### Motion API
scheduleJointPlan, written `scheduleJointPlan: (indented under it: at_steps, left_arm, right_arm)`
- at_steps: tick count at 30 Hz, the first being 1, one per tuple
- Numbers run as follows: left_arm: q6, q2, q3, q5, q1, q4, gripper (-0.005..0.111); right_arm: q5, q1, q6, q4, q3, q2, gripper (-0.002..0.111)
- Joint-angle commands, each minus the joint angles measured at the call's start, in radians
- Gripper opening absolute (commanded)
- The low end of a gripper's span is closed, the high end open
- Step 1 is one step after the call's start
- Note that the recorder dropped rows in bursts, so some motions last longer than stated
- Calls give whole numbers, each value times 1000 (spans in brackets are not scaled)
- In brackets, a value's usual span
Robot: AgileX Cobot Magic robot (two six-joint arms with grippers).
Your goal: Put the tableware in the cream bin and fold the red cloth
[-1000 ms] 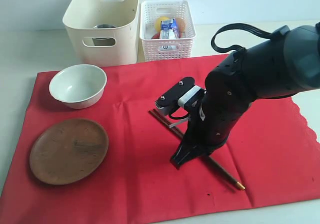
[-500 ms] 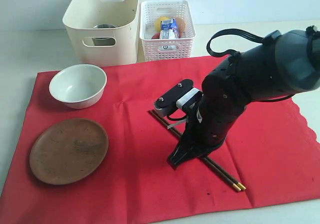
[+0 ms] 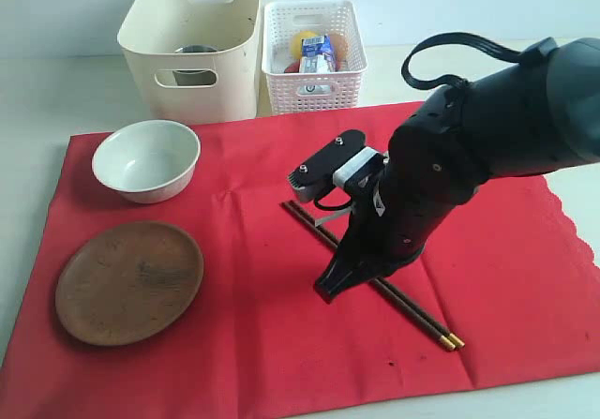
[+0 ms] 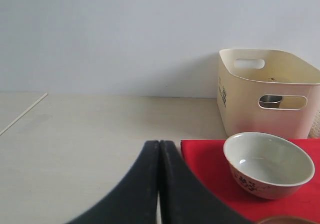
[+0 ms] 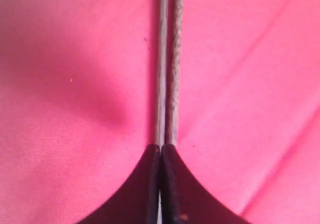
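Note:
The dark chopsticks (image 3: pixel 412 308) lie side by side, slanting across the red cloth (image 3: pixel 253 344). My right gripper (image 3: pixel 328 291) is shut, its tips down at their middle. In the right wrist view the pair (image 5: pixel 167 58) runs straight out from the closed tips (image 5: pixel 160 146), and nothing shows between the fingers. The pale bowl (image 3: pixel 147 159) and the wooden plate (image 3: pixel 129 281) sit on the cloth's left part. The cream bin (image 3: pixel 234 72) stands behind, a steel cup (image 3: pixel 194 52) inside. My left gripper (image 4: pixel 159 144) is shut and empty, over bare table left of the bowl (image 4: pixel 267 164).
A white lattice basket (image 3: pixel 314 86) with a milk carton (image 3: pixel 319 53) and food stands right of the bin. The right arm's bulk covers the cloth's right middle. The cloth's scalloped edge (image 3: pixel 589 250) is at the far right.
My right gripper has closed fully at the chopsticks. The two sticks came slightly apart and shifted slightly, their gold tips now side by side. The arm rose a little.

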State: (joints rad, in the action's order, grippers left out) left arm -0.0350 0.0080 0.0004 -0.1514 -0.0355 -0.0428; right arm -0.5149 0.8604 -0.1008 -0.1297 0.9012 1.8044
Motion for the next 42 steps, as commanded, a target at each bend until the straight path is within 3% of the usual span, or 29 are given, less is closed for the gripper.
scheduleJointPlan:
  at_steps: [1, 7, 15, 18, 22, 28, 29, 42]
  left_arm:
    - [0, -3, 0, 4, -3, 5, 0]
    - [0, -3, 0, 4, -3, 5, 0]
    - [0, -3, 0, 4, -3, 5, 0]
    - [0, -3, 0, 4, -3, 5, 0]
    - [0, -3, 0, 4, -3, 5, 0]
    - [0, -3, 0, 4, -3, 5, 0]
    - [0, -3, 0, 4, -3, 5, 0]
    - [0, -3, 0, 4, -3, 5, 0]
  right_arm:
    - [-8, -1, -2, -31, -7, -27, 0]
    - [-34, -1, -78, -18, -7, -25, 3]
    - [-5, -1, -110, 32, -7, 12, 50]
    - [0, -1, -102, 40, -7, 52, 57]
    - [2, -1, -88, 48, -7, 99, 50]
    - [-6, -1, 40, 139, -7, 106, 3]
    - [-12, -1, 41, 141, -7, 106, 0]
    - [-35, -1, 53, 130, -7, -30, 0]
